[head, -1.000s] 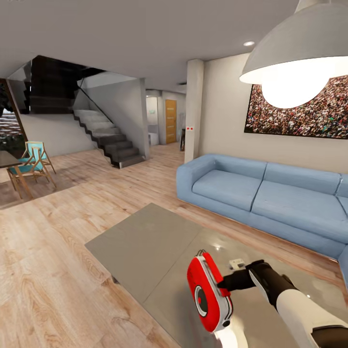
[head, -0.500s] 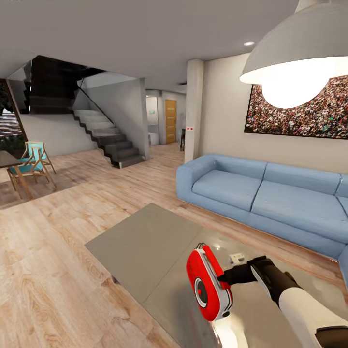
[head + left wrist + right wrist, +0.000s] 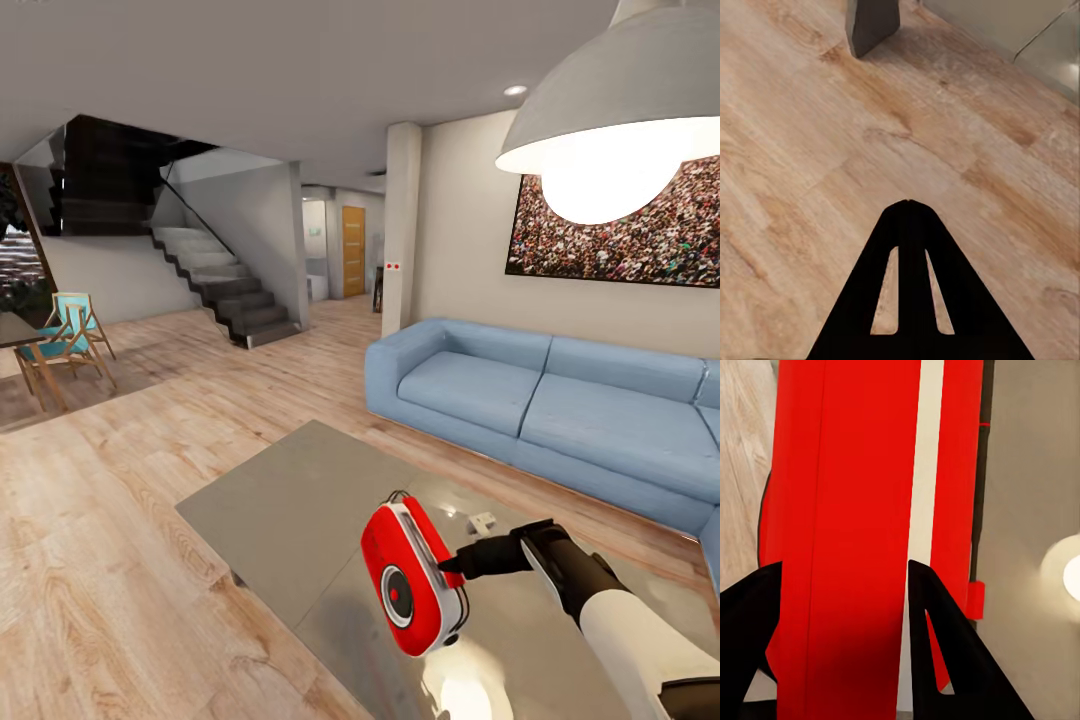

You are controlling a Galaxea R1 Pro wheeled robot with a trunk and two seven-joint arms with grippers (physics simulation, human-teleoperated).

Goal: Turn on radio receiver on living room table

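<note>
One radio receiver [image 3: 412, 578], upright on one grey desk [image 3: 300, 510]. Right gripper [image 3: 447, 569]: fingers [image 3: 945, 660] straddle its side, touching; clamped or not, cannot tell. Left gripper [image 3: 911, 214] over floor [image 3: 832, 150], fingers together. Versus 0.5 s ago: radio shifted left, face turned more toward camera.

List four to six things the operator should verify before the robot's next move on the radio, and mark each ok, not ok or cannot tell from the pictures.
1. Radio is on the low grey table: ok.
2. Right gripper is at the radio's side trim: ok, its tip meets the white edge in the head view.
3. Right jaws straddle the radio body: ok in the right wrist view, one finger at either side.
4. Radio stands steady: not ok, it leans.
5. Radio is switched on: cannot tell.
6. Left gripper is out of the way: ok, shut, over the wood floor.
</note>
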